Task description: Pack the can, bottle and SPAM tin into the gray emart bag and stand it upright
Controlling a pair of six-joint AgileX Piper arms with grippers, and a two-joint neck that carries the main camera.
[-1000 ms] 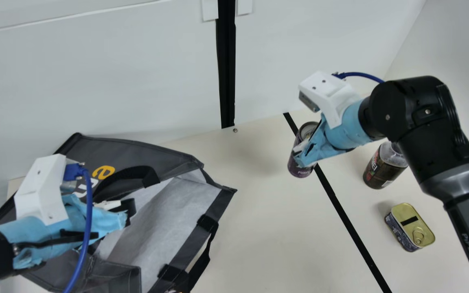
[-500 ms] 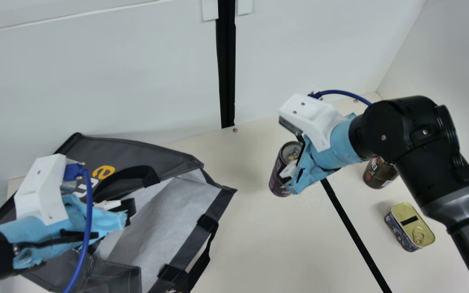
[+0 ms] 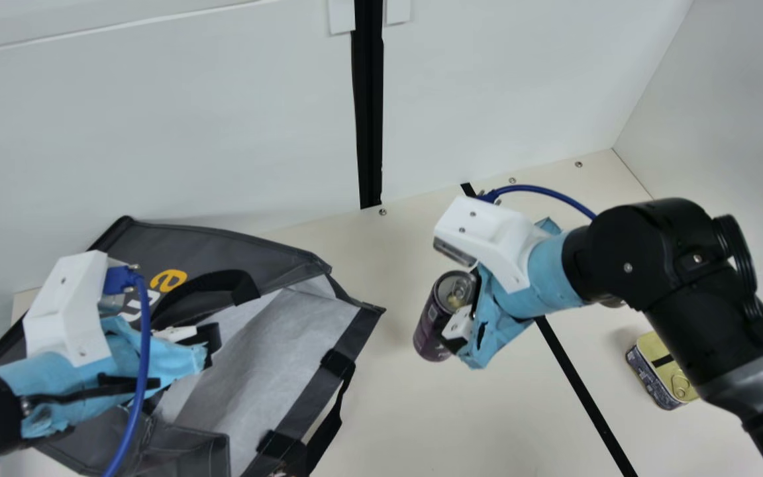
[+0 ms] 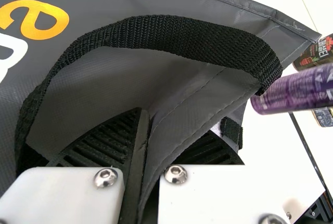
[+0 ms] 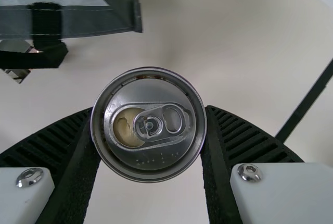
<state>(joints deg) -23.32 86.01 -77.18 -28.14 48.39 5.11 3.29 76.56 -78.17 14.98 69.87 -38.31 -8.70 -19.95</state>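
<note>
White walls (image 3: 156, 132) behind a cream surface (image 3: 381, 397)
A black line (image 3: 577, 384) slants across the surface; a black vertical strip (image 3: 368, 119) divides the back wall, with small screws (image 3: 383, 212) near the surface's far edge.

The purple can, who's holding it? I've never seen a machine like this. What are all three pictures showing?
It's a robot with two black jointed arms. The wide picture comes from a camera on its neck, the two close ones from cameras on its wrists. Each arm ends in a tool with two black ribbed fingers, for pinching. The right tool holds the purple metal can. The left tool pinches a fold of the gray fabric bag. The bag lies on the cream table, and so do a dark labelled bottle and a gold-topped tin.
</note>
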